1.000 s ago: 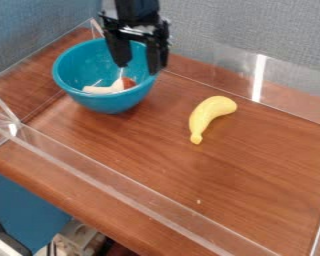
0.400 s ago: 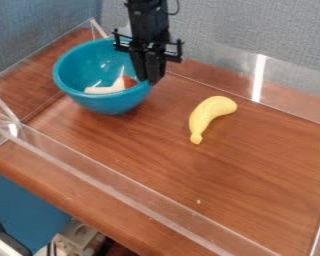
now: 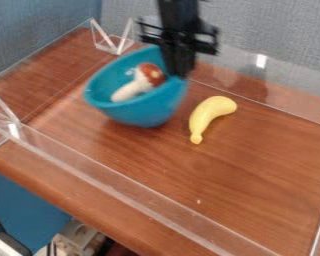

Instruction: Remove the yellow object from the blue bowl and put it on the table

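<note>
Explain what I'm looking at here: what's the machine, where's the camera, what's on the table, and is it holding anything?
There is one view, from a fixed camera looking down at the table at an angle. The table is wood-grain, with low clear walls around it.

The black thing coming down from the top is a robot arm's gripper, a two-finger clamp pointing straight down.

A blue bowl sits on the wood with a cream-and-reddish toy inside it. A yellow toy banana lies on the table just right of the bowl, not in it.

The fingers look closed at the bowl's far rim, apparently pinching the rim. The gripper is not holding the banana.
</note>
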Controlling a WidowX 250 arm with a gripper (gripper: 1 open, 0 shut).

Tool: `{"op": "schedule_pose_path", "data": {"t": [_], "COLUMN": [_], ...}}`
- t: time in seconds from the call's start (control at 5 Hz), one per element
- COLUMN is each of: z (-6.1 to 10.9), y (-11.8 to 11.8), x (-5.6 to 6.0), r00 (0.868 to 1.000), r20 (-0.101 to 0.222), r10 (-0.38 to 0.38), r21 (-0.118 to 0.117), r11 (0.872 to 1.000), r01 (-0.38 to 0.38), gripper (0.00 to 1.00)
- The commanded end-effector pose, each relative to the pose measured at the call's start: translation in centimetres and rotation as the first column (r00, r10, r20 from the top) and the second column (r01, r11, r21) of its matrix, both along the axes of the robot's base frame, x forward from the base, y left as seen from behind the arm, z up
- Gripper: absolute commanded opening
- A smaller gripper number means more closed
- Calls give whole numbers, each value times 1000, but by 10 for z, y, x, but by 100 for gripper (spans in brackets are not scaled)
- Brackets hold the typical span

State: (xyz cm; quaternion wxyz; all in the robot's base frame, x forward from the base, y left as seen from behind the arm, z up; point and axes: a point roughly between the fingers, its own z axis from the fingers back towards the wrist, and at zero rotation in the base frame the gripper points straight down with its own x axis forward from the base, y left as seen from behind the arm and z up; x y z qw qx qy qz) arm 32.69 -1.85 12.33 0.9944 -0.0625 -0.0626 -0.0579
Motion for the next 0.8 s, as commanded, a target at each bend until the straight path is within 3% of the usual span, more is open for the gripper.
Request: {"op": "schedule_pose_path", "data": {"t": [0.0, 0.2, 0.4, 0.6], "z": [16, 8, 1, 6], "y": [-47, -73, -72, -61], "x": [-1, -13, -21, -28], "r00": [984, 963, 972, 981], "r20": [77, 66, 50, 47], "r10": [-159, -260, -228, -186], "r21": [-1, -3, -5, 2], "r11": [987, 965, 973, 982], "r01": [160, 260, 229, 186], "gripper": [0, 0, 0, 0]}}
